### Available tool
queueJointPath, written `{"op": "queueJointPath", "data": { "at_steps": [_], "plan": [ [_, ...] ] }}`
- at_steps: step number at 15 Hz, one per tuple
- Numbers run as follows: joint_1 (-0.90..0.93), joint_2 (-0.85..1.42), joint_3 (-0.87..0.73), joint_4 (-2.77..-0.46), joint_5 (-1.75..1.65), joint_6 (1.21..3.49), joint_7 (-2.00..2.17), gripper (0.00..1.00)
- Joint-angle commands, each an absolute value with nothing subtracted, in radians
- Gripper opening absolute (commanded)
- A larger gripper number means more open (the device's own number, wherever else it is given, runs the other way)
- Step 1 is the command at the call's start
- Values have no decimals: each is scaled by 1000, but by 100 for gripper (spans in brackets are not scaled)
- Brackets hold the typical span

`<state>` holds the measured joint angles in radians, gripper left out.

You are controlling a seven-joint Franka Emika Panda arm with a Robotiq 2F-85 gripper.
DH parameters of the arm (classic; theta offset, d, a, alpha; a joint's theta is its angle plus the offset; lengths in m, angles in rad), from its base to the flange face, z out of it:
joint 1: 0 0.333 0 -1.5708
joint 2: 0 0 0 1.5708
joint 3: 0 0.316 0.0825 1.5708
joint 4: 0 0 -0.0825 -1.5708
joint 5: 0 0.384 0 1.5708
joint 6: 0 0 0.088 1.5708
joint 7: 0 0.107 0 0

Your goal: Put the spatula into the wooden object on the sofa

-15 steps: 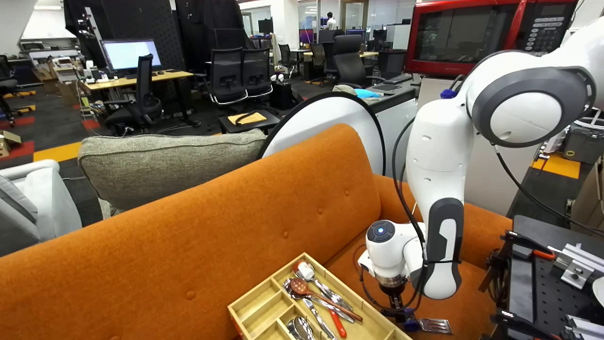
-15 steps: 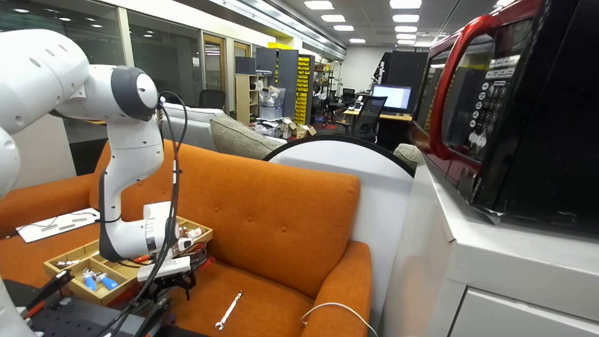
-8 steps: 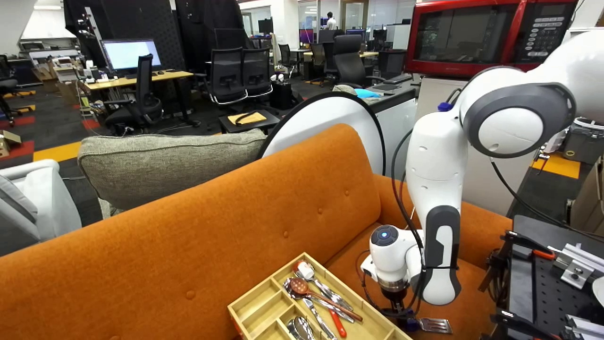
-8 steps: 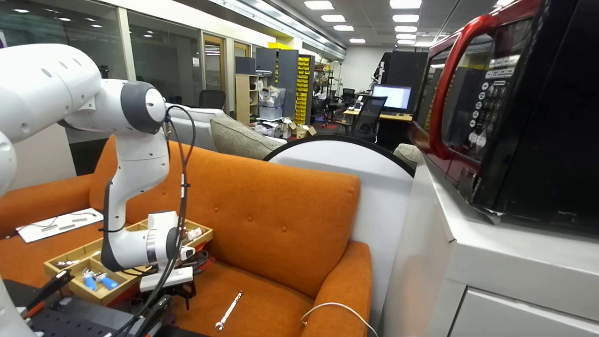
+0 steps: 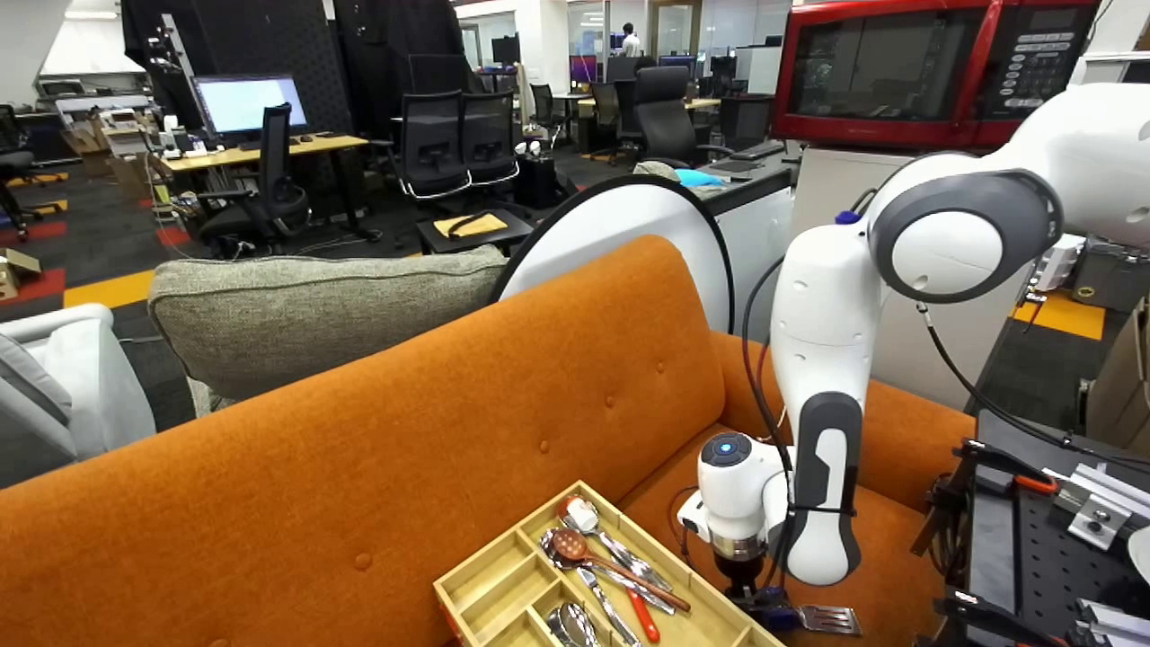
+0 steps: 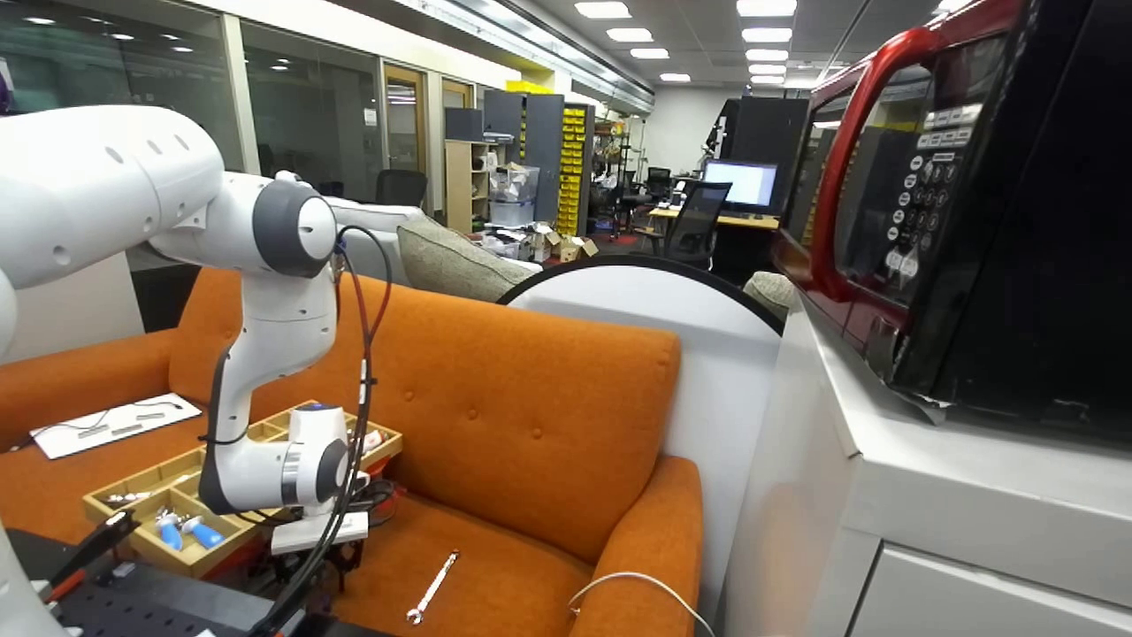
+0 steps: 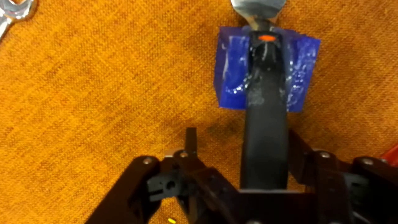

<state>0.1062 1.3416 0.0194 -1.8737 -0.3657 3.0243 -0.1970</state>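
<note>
— In an exterior view?
— Slotted metal spatula (image 5: 831, 620) on orange button-tufted sofa (image 5: 485, 422), outside wooden cutlery tray (image 5: 497, 586); office chairs (image 5: 434, 144) behind.
— Wrist view?
— Black handle (image 7: 267, 124) over blue block (image 7: 234, 77), between the fingers of the spread end effector (image 7: 243, 140).

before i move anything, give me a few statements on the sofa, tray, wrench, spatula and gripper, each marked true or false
1. A wrench lies on the sofa. True.
2. The sofa is green. False: it is orange.
3. A brown spoon lies in the tray. True.
4. The gripper is open near the spatula. True.
5. The spatula already lies in the tray. False: it is outside, with a blue block at its handle.
</note>
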Motion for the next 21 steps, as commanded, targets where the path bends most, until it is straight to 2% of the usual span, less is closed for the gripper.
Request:
{"op": "queueJointPath", "data": {
  "at_steps": [1, 6, 13, 17, 21],
  "plan": [
    [72, 1348, 36, -1874, -351, 3035, -247, 39],
    [91, 1339, 18, -1887, -351, 3032, -241, 5],
    [200, 1245, -97, -1968, -330, 3024, -149, 7],
    [351, 1115, -235, -2086, -317, 3080, -32, 7],
    [588, 946, -416, -2261, -260, 3196, 77, 7]
  ]
}}
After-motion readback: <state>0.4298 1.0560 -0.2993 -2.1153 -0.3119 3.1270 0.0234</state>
